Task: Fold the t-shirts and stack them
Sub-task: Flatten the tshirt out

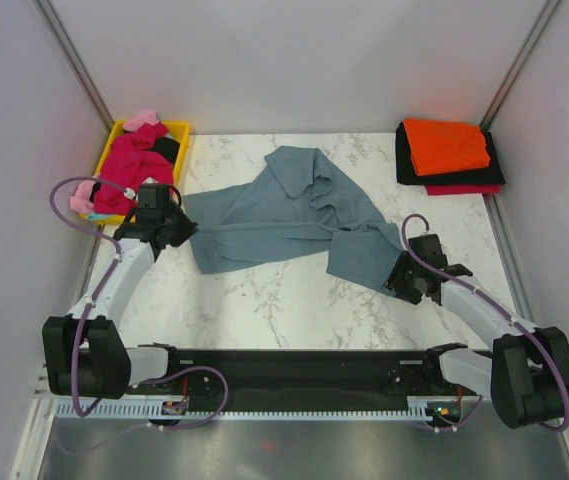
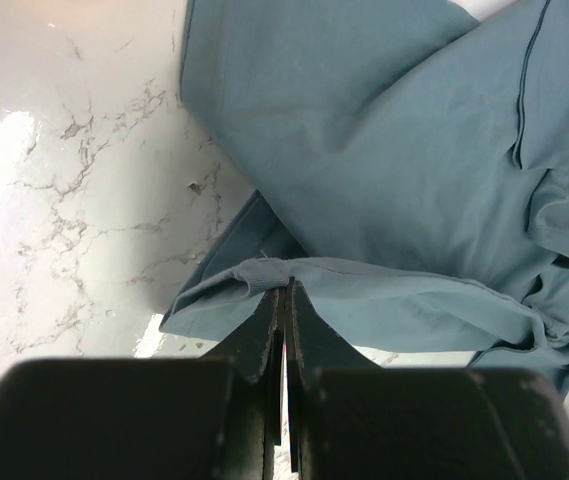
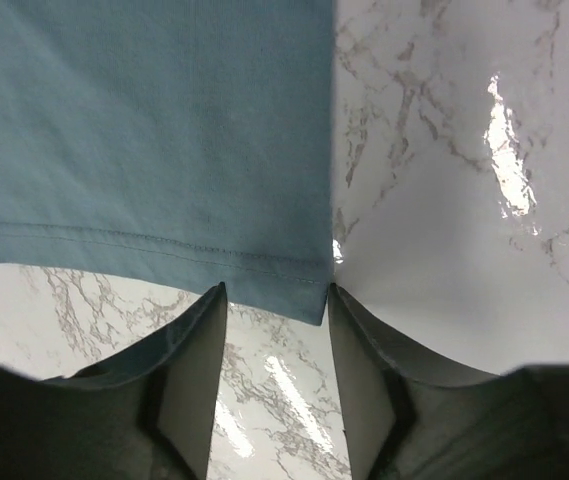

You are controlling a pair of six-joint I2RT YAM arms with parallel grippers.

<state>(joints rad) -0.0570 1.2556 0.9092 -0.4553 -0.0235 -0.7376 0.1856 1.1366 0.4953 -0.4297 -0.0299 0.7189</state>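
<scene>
Where the left jaws meet: pressed shut on a bunched fold at the edge of the slate blue-grey t-shirt [image 2: 394,150], the cloth pinched right at their tips.
Right jaws: spread apart, one fingertip [image 3: 196,345] on each side of a stitched hem corner of the same shirt; whether they touch the cloth cannot be told.
Blue-grey shirt: lying rumpled across the middle of the white marble bench [image 1: 264,300], it runs from the left jaws at its left end to the right jaws at its near right corner, with a crumpled part toward the far side.
Left arm [image 1: 114,280]: reaching forward along the left side, just beside the tray.
Right arm [image 1: 479,305]: angled inward from the near right.
Yellow tray [image 1: 179,127]: at the far left corner, holding a loose heap with a magenta t-shirt [image 1: 129,165] uppermost, a pink t-shirt [image 1: 144,120] at the far end and something black [image 1: 167,148] showing beneath.
Folded stack: at the far right corner, well apart from the blue-grey shirt, an orange t-shirt [image 1: 446,145] on top, a black t-shirt [image 1: 404,165] under it and a red t-shirt [image 1: 464,189] at the bottom.
</scene>
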